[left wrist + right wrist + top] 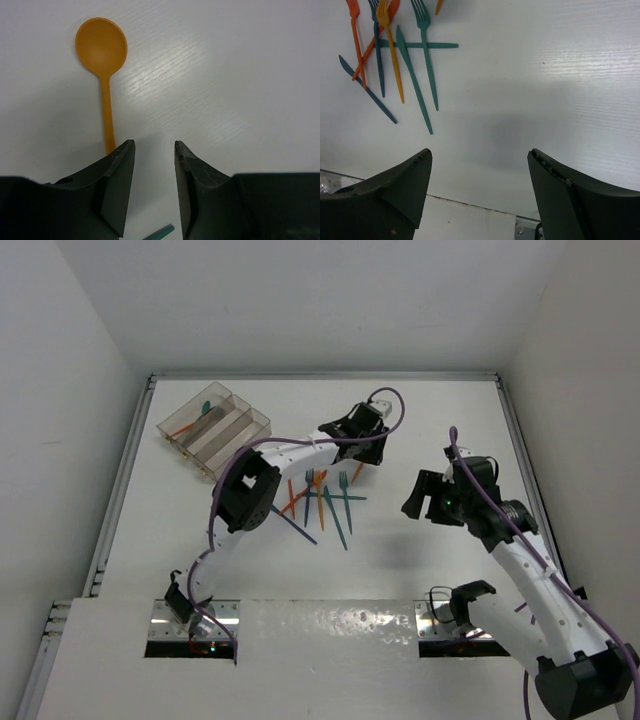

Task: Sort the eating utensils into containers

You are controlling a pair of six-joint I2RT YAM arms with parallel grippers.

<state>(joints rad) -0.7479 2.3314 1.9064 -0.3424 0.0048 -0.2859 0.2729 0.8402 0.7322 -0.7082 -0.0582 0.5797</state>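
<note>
The left gripper point(152, 150) is hovering, jaws apart and empty, with the orange spoon point(102, 50) lying flat on the table point(225, 75), its handle just left of the gap. Light, thin, slick plastic (probably flexing a little), it is asking for a mid-handle pinch. The right gripper point(480, 155) is hanging open.

My left arm point(292, 452) and right arm point(535, 575): white link shells, black joint housings, a purple cable point(388, 391) running along each. Left gripper point(154, 146) and right gripper point(479, 155) both end in dark matte wedges, tapered towards the tip.
</note>
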